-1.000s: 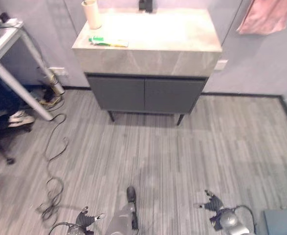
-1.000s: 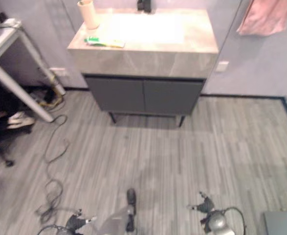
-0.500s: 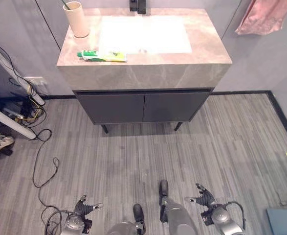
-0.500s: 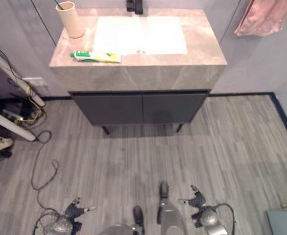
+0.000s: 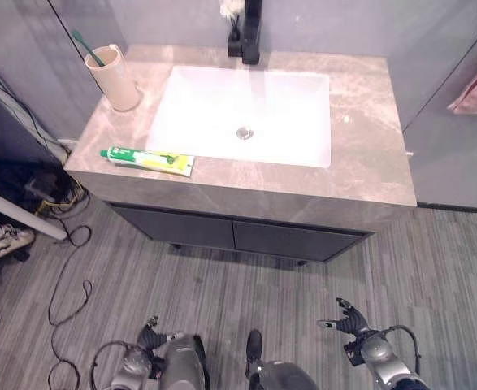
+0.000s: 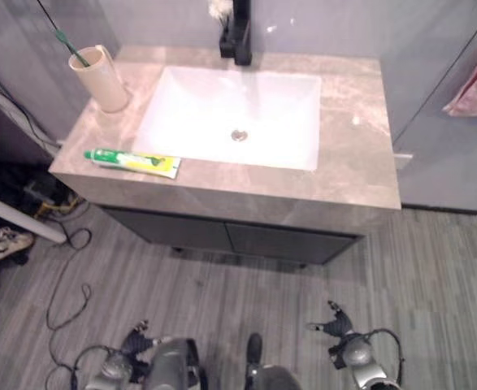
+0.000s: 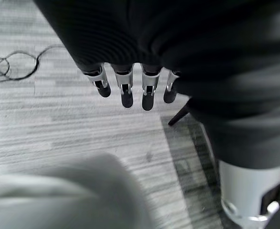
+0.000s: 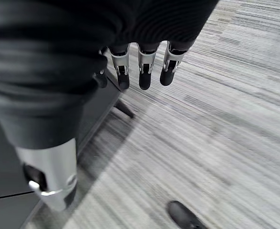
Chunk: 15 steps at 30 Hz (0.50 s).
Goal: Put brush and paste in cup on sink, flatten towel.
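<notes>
Down low, left hand and right hand fingers hang relaxed, holding nothing.

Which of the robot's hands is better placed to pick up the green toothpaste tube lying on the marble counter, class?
Probably the left hand: the green toothpaste tube and beige cup lie on the counter's left side. The right hand hangs on the opposite side. Both are open, low above the floor.

You have a black faucet at 12 o'clock, standing at the back rim of the white basin. Below the stone top sits a dark grey cabinet with two doors. The grey plank floor runs across the lower half of your view. At 9 o'clock a white shoe lies beside a loose black cable.
</notes>
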Tool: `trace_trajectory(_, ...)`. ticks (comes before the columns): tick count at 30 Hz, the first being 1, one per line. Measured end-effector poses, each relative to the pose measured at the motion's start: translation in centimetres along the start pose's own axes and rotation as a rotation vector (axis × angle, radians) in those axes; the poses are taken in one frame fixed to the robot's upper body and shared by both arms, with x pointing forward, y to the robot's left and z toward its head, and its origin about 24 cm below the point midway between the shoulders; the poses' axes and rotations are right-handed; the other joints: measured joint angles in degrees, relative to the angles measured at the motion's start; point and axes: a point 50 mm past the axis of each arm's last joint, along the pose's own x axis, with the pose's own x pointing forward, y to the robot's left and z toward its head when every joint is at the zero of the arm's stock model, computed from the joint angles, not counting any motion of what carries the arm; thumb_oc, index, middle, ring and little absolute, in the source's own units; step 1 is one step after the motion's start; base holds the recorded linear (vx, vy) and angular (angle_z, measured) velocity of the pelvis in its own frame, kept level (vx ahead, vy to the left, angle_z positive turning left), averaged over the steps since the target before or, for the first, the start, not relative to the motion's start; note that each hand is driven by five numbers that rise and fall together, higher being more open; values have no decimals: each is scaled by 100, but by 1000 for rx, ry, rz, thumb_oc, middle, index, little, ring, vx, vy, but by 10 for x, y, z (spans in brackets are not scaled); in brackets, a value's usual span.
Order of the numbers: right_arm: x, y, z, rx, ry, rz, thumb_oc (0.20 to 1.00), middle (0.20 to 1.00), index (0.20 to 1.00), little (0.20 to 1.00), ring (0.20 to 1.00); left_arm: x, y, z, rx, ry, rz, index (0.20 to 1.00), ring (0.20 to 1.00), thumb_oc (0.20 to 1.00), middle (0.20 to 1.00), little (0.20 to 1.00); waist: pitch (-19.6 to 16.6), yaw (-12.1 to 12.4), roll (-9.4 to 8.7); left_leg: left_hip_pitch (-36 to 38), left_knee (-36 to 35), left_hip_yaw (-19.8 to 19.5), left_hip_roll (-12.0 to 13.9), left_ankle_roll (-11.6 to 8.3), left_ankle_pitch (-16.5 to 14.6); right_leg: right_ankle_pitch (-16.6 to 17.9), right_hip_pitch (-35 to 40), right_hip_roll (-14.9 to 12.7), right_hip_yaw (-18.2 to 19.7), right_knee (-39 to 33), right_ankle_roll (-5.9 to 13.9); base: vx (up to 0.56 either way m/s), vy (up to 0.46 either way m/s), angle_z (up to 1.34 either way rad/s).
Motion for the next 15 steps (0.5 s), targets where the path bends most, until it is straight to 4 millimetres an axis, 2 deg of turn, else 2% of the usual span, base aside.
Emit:
trace_trajectory(1,1,0,1,0,0,-1,1000,1000,1000,1000,1000,0,1,1,-4,-2,3,1000,1000,1000,1000,1000,-3,32,68,49,-973,-343,-77,-58,35,-12,11,68,177,0,96,228,152,-59)
trace_trajectory(2,3,-1,6,-18,-10,2,1000,1000,1000,1000,1000,-2,1,-8,-9,31,7,1000,1000,1000,1000,1000,35,34,180,352,-2013,-931,-226,-126,134,-50,165,177,304,0,185,327,239,-95)
trace_trajectory(3,3,0,6,-27,-10,3,1000,1000,1000,1000,1000,-4,0,-16,-6,54,5,1000,1000,1000,1000,1000,27,10,202,501,-2178,-1116,-296,-172,332,-71,347,184,372,-1,238,522,408,-102)
trace_trajectory(4,3,0,6,-69,-12,12,1000,1000,1000,1000,1000,-4,0,-20,-3,75,13,1000,1000,1000,1000,1000,7,18,209,697,-2462,-1521,-348,-367,525,-183,507,195,534,-1,416,590,556,-88)
trace_trajectory(5,4,0,6,-113,-16,19,1000,1000,1000,1000,1000,-4,2,-24,0,101,23,1000,1000,1000,1000,1000,-22,20,227,880,-2881,-1905,-371,-426,571,-319,595,180,736,-2,578,554,663,-88)
trace_trajectory(6,3,-4,4,-127,-8,14,1000,1000,1000,1000,1000,-3,0,-26,1,122,22,1000,1000,1000,1000,1000,-33,25,212,1070,-2877,-1971,-579,-375,585,-416,724,-19,914,-1,694,481,725,-82)
trace_trajectory(7,1,-9,-5,-117,22,-1,1000,1000,1000,1000,1000,-5,-6,-29,-3,136,8,1000,1000,1000,1000,1000,-68,34,261,1327,-2846,-1774,-872,-230,533,-472,875,-255,966,1,784,321,619,-68)
trace_trajectory(8,-1,-16,-14,-87,52,-30,1000,1000,1000,1000,1000,-7,-15,-31,-10,137,-14,1000,1000,1000,1000,1000,-184,11,435,1493,-2732,-1604,-1119,145,292,-576,862,-402,993,133,951,206,576,-50)
trace_trajectory(9,-3,-17,-19,-79,69,-37,1000,1000,1000,1000,1000,-8,-19,-32,-17,141,-23,1000,1000,1000,1000,1000,-284,3,634,1518,-2610,-1511,-1246,492,268,-727,719,-518,1055,470,1038,112,452,-37)
trace_trajectory(10,-2,-15,-16,-78,59,-32,1000,1000,1000,1000,1000,-7,-19,-29,-21,127,-21,1000,1000,1000,1000,1000,-268,11,599,1523,-2550,-1476,-1337,625,173,-744,549,-611,1040,752,1053,104,417,-44)
trace_trajectory(11,-3,-4,-8,-62,26,-6,1000,1000,1000,1000,1000,-7,-16,-22,-67,89,-11,1000,1000,1000,1000,1000,-315,40,674,1493,-2482,-1327,-1442,782,64,-790,62,-771,1024,1551,1019,59,288,-35)
trace_trajectory(13,-4,6,-1,-42,-7,14,1000,1000,1000,1000,1000,-5,-10,-17,-81,68,3,1000,1000,1000,1000,1000,-309,34,591,1479,-2442,-1320,-1593,874,0,-899,-258,-983,1003,2108,981,19,233,-11)
trace_trajectory(14,-4,14,3,-39,-23,34,1000,1000,1000,1000,1000,-3,-4,-13,-84,50,16,1000,1000,1000,1000,1000,-347,98,421,1459,-2416,-1316,-1795,934,-77,-966,-453,-1312,1006,2303,1029,0,220,5)
trace_trajectory(15,-4,15,6,-45,-37,41,1000,1000,1000,1000,1000,-3,0,-11,-76,41,22,1000,1000,1000,1000,1000,-344,133,340,1443,-2413,-1291,-1883,930,-81,-945,-561,-1480,1039,2335,1066,12,254,3)
